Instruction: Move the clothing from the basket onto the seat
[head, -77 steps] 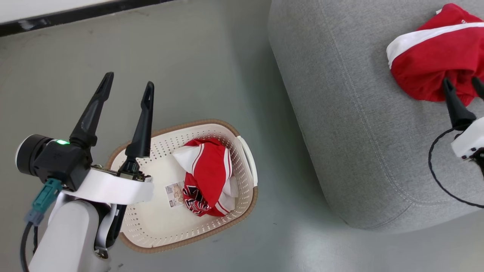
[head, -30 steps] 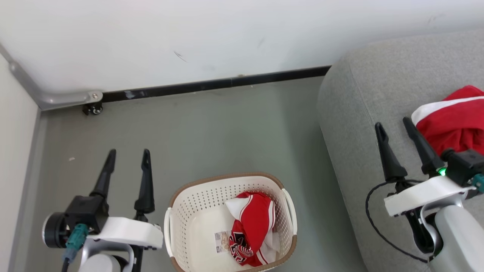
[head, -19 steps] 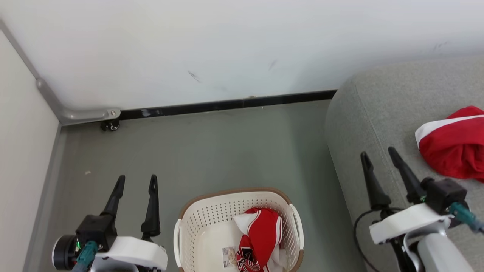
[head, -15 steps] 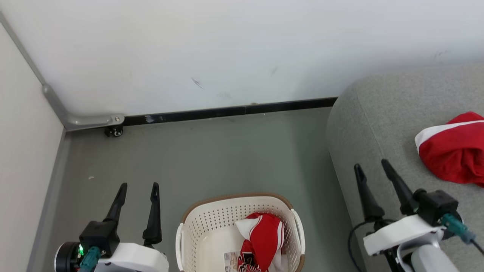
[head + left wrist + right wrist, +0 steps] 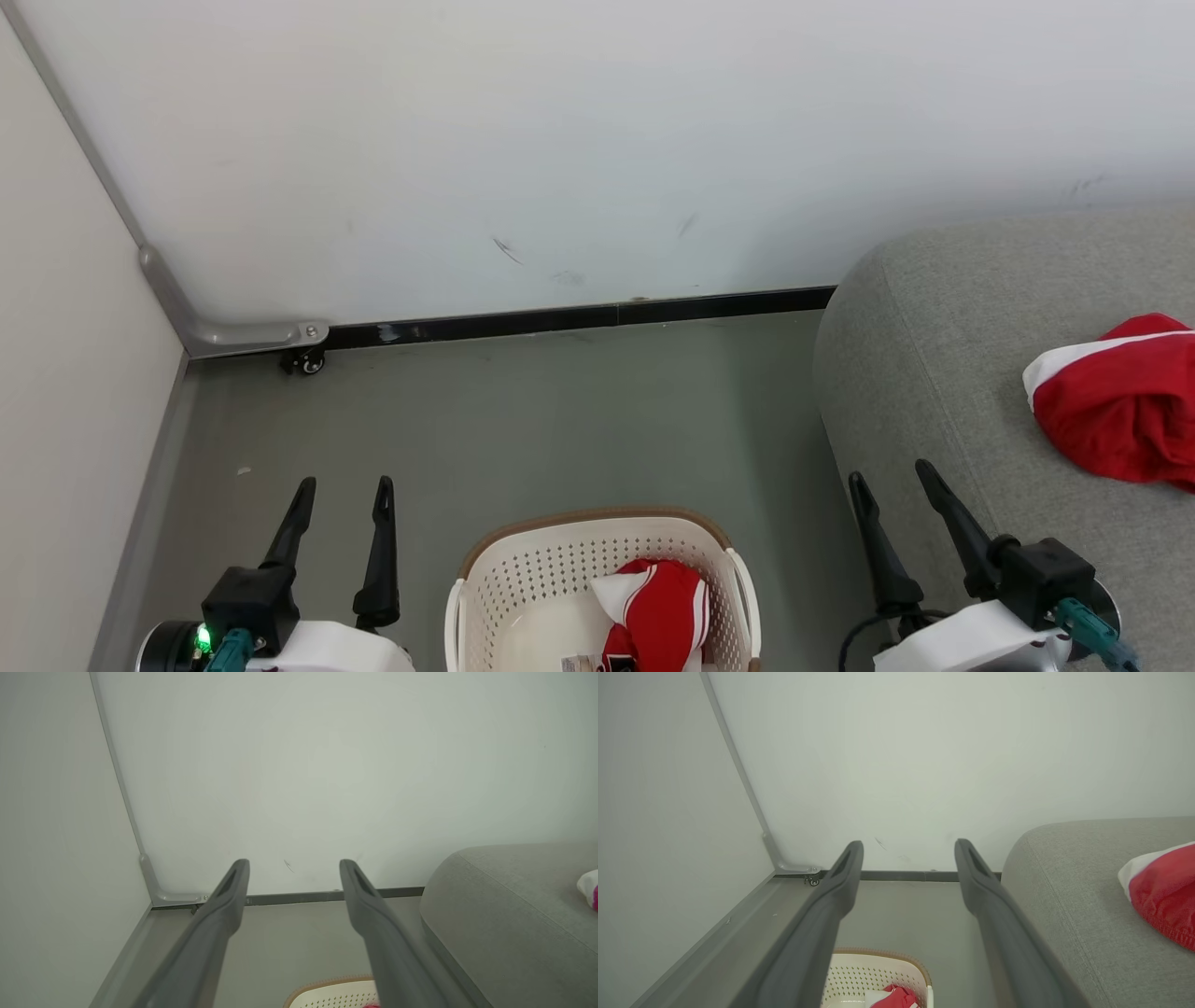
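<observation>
Status: the delivered garment lies on the seat at the right edge of the frame. The remaining garment sits in the basket, cut off by the bottom edge at centre. The left gripper at lower left and the right gripper at lower right both have their fingers apart and hold nothing.

Judged step: fetching the remaining garment. Recommended: bring the basket fully into view, descend on the bunched crown of the cloth, stay off the perforated side, pinch deep, and lift clear of the rim.

Against the earliest frame, the camera has tilted up, so the wall and skirting now show. The right gripper, then at the delivered garment, now stands apart from it.
</observation>
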